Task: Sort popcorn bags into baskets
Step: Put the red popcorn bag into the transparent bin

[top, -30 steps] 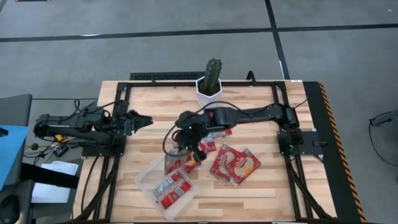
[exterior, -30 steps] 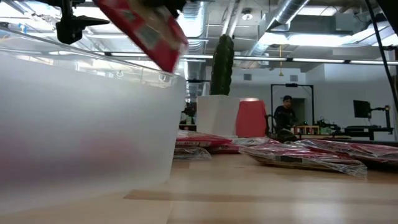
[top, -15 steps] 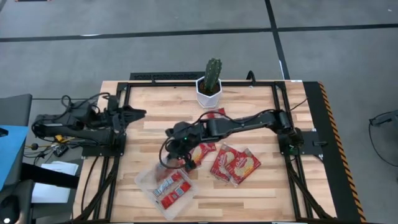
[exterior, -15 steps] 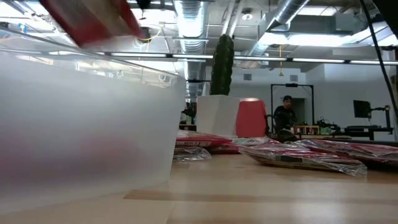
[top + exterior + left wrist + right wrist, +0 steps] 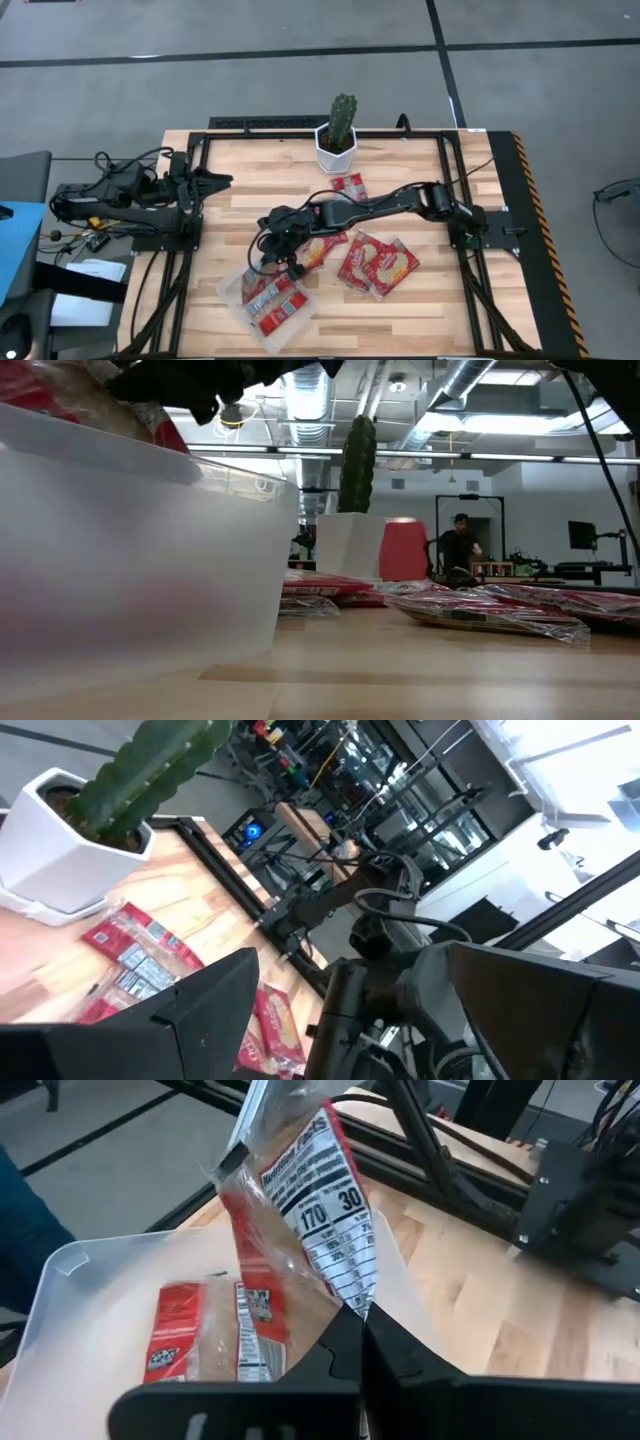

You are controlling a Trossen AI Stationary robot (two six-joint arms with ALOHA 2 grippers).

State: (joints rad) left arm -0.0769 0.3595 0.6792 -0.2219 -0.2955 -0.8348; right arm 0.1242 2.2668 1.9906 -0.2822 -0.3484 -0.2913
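A: Right gripper [image 5: 268, 262] has swung from beside the loose pile to over the clear tray [image 5: 231, 287] since a second ago — fingers pinching a popcorn bag [image 5: 300, 1220] by its bottom edge, bag held up at about the tray's rim.

B: Not dropped yet?

A: No, jaws are pressed together on it. Two slim packets [image 5: 215, 1330] are already lying inside the tray. Looks like the release is coming next.

B: Left arm?

A: Left gripper [image 5: 215, 181] is waiting at the table's left edge, fingers spread, holding nothing.

B: What's remaining?

A: Larger bags [image 5: 377, 264] are sitting near the tray's right, another packet [image 5: 350, 186] by the cactus pot [image 5: 337, 148] — plenty unsorted.
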